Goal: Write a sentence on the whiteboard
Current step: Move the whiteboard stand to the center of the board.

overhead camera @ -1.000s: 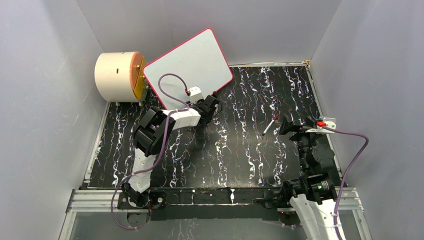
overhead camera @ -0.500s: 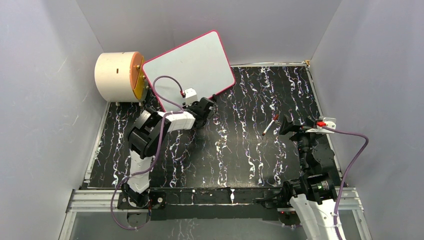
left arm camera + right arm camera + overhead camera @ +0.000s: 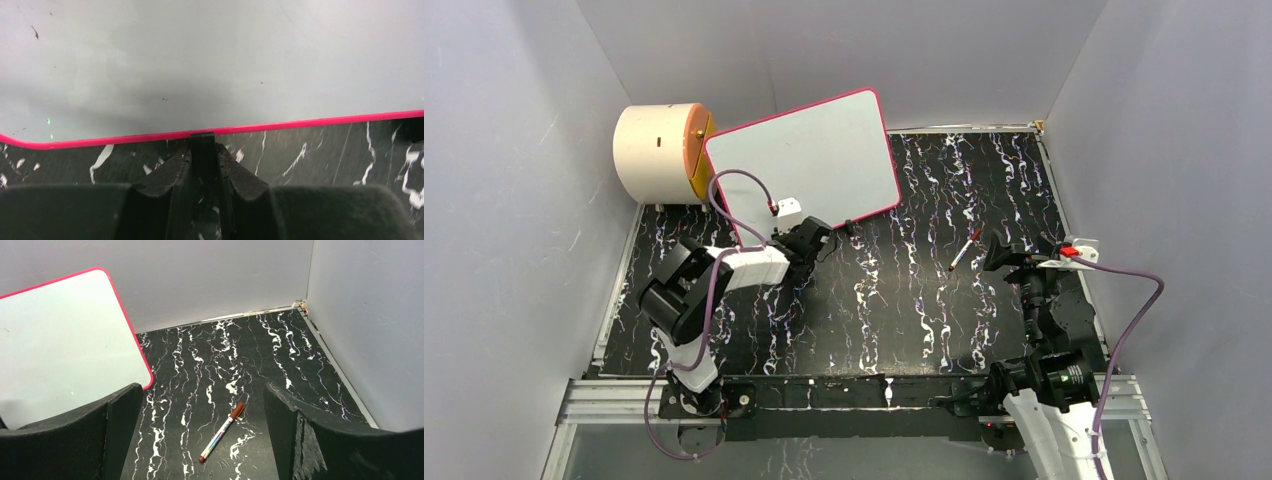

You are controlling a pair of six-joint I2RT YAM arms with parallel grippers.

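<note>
Marker (image 3: 221, 431) lies on the tabletop (image 3: 260, 355) just ahead of the wide-open right pincer (image 3: 200, 400), long axis slanting away rightward; that arm is nearer. The left pincer (image 3: 202, 152) is clenched on a black clip foot (image 3: 202, 140) at the near rim of the blank whiteboard (image 3: 809, 150).

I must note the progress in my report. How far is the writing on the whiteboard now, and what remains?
Done: nothing is written; the whiteboard is blank. In hand: the left gripper is closed on the black clip foot at the board's lower rim, apparently to position it. Left: the marker lies on the table before the open right gripper; it must be picked up and the sentence written.
</note>
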